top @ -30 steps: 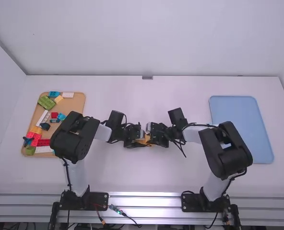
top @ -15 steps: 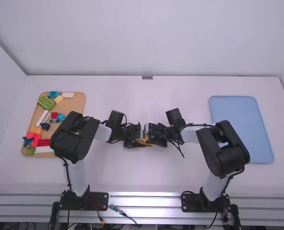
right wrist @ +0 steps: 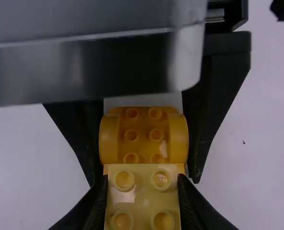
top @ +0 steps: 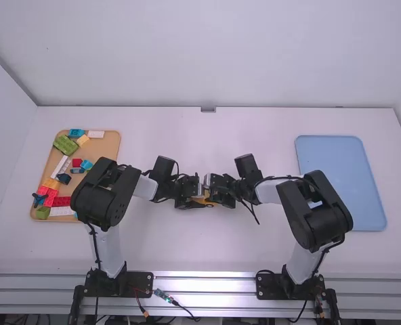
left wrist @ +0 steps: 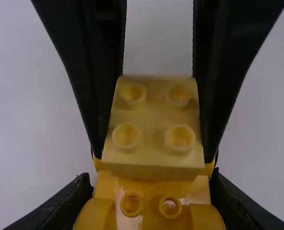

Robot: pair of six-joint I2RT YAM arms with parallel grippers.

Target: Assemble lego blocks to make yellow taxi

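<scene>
Near the table's middle in the high view, my left gripper (top: pixel 191 195) and right gripper (top: pixel 217 191) meet at a small orange-yellow piece (top: pixel 201 198). The left wrist view has my left gripper (left wrist: pixel 152 190) shut on the studded orange-yellow car base (left wrist: pixel 151 203). A light yellow two-by-two brick (left wrist: pixel 153 117), studs showing, overlaps one end of that base, between the right gripper's fingers. In the right wrist view my right gripper (right wrist: pixel 143 192) is shut on this brick (right wrist: pixel 142 194), with the car base (right wrist: pixel 143 136) and its rounded fenders beyond. Whether the two are joined I cannot tell.
At the left of the table a tan tray (top: pixel 112 145) holds several coloured blocks, beside the left arm. On the right lies a flat blue tray (top: pixel 343 183), behind and beside the right arm.
The right arm has shifted slightly left, its gripper coming closer to the left one. My left arm has held still.
</scene>
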